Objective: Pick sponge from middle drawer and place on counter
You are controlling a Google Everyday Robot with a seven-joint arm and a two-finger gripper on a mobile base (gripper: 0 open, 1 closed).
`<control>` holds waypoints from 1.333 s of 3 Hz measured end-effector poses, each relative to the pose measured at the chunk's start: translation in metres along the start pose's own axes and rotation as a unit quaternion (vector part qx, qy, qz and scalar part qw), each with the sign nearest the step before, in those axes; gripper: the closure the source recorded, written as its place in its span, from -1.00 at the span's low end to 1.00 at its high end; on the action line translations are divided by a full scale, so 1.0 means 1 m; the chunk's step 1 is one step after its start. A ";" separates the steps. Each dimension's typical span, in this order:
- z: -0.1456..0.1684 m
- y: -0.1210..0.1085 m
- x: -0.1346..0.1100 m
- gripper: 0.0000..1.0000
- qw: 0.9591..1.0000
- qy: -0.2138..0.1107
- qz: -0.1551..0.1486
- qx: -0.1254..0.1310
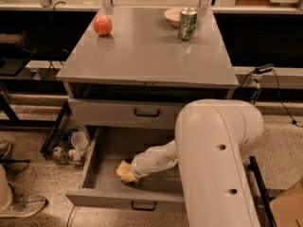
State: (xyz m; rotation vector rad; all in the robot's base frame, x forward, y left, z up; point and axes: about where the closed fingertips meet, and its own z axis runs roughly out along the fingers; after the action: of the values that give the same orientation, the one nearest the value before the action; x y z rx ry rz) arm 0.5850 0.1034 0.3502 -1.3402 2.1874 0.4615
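Observation:
The pale yellow sponge (pixel 123 169) lies on the floor of the open middle drawer (pixel 94 197), left of its middle. My gripper (pixel 131 175) reaches down into the drawer from the right and is right at the sponge, covering its right part. My white forearm (pixel 156 159) runs back from it to the large white arm housing (pixel 215 164), which hides the drawer's right end. The grey counter (pixel 142 56) is the cabinet's top, above and behind the drawer.
On the counter stand a red apple (pixel 102 25) at the back left, a green can (pixel 187 24) and a pale bowl (pixel 172 15) at the back right. The taller-fronted drawer (pixel 118 113) above is shut. A wire basket with clutter (pixel 66 143) sits left of the cabinet.

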 end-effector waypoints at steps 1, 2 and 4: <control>-0.023 0.003 -0.010 0.16 1.000 -0.024 -0.014 -0.008; -0.055 0.009 -0.024 0.60 0.997 -0.066 -0.032 -0.027; -0.189 0.011 -0.030 1.00 0.986 -0.154 -0.049 -0.038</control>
State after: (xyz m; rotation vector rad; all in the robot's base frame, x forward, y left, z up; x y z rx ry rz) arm 0.5377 0.0282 0.5197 -1.3119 1.8610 0.6724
